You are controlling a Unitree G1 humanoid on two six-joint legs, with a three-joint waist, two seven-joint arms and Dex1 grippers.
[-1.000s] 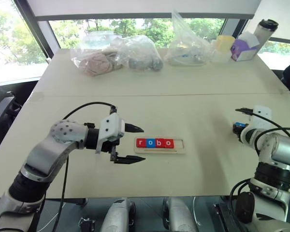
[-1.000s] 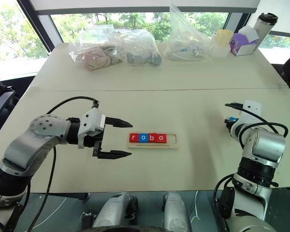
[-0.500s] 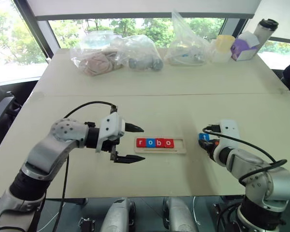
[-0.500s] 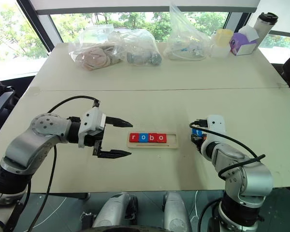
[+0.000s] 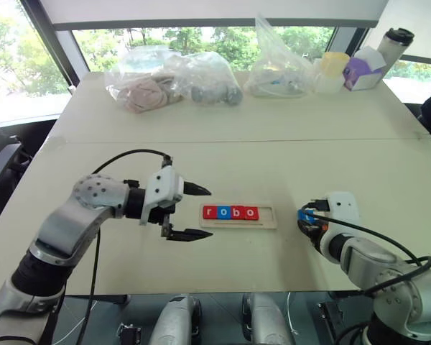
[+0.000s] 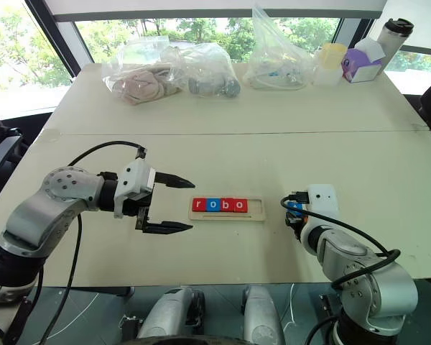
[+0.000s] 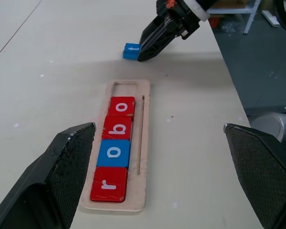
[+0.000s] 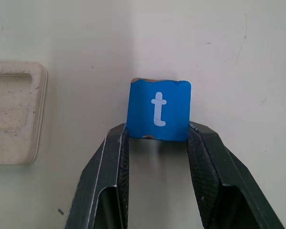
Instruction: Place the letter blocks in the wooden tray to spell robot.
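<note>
Head views: the right pincer (image 6: 293, 210) is clamped on the blue t block (image 5: 304, 213), just beside the wooden tray (image 5: 267, 218)'s vacant end; the left pincer (image 5: 190, 213), spread wide and empty, faces the r end.

Left wrist view: r, o, b, o fill four slots, the last slot (image 7: 124, 88) bare.

Right wrist view: fingers (image 8: 112, 157) pinch the t's lower edge. Judged next: let go of it on the table and re-grip it.

Pale table (image 5: 223, 122), seam across the middle; clear plastic bags (image 5: 174, 80), a purple box (image 5: 363, 72) and a tumbler (image 5: 392, 44) along the far edge. Windows (image 5: 201, 37) behind; daylight, green trees outside.
</note>
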